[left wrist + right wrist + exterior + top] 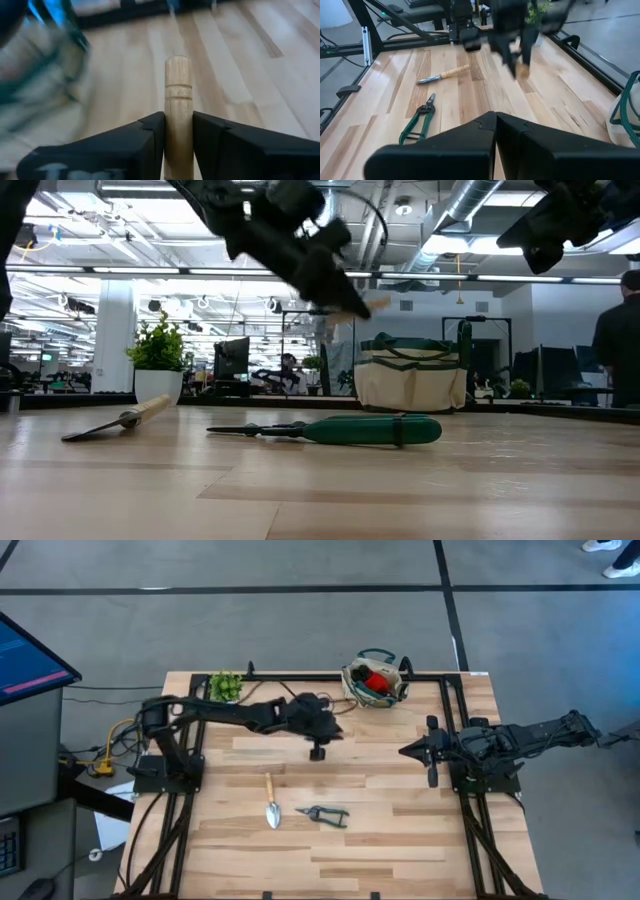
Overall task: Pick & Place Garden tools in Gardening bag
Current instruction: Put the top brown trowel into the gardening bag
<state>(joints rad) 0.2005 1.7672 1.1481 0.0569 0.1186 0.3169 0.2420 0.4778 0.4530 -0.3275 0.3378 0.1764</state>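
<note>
My left gripper is above the middle of the table, left of and nearer than the gardening bag, and is shut on a wooden-handled tool. The tool's metal end is hidden. The beige bag with green trim stands at the far edge with a red bundle inside. A wooden-handled trowel and green-handled pruners lie flat on the table near the front. My right gripper is shut and empty, hovering at the right. My left gripper pinches the tool's wooden handle between its two fingers, a little back from the rounded free end, which sticks out past the fingertips. The fingers slant downward and lie along the handle. The tool is lifted clear of the table.
A small green potted plant stands at the far left corner. A black frame rail runs along the far edge and both sides. Bare wood lies between the left gripper and the bag. A person stands in the room beyond.
</note>
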